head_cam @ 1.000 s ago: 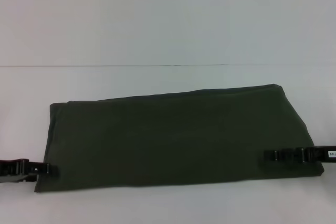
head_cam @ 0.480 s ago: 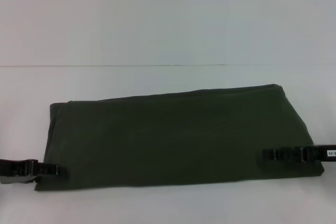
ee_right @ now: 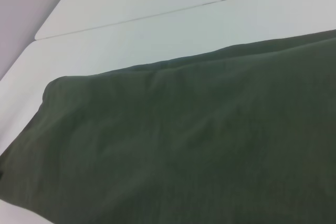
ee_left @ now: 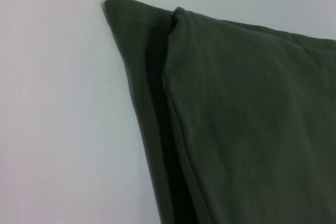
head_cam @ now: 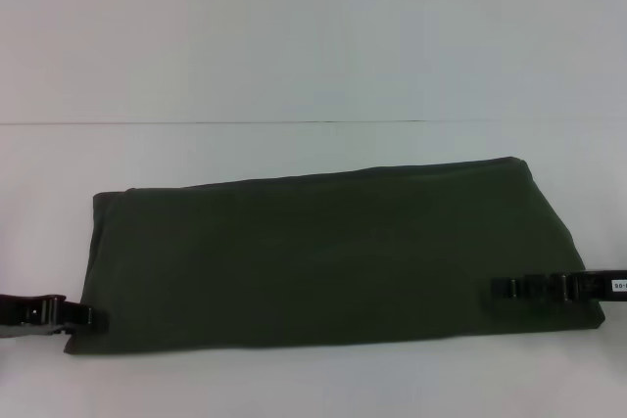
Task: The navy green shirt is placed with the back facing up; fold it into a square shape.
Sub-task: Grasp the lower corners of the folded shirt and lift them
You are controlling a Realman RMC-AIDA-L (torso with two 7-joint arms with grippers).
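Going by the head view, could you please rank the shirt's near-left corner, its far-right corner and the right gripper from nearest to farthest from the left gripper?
From the left gripper:
1. Near-left corner of the navy green shirt, just beside it.
2. Right gripper, across the shirt at its right edge.
3. Far-right corner, diagonally opposite. It ranks only slightly beyond the right gripper.

The left gripper [head_cam: 86,317] runs off the picture's side edge, so most of it is cut off. The right gripper [head_cam: 509,289] runs off the other side edge. Whether either one pinches the navy green shirt [head_cam: 323,256] is too small to tell. Both wrist pictures cut the shirt off.
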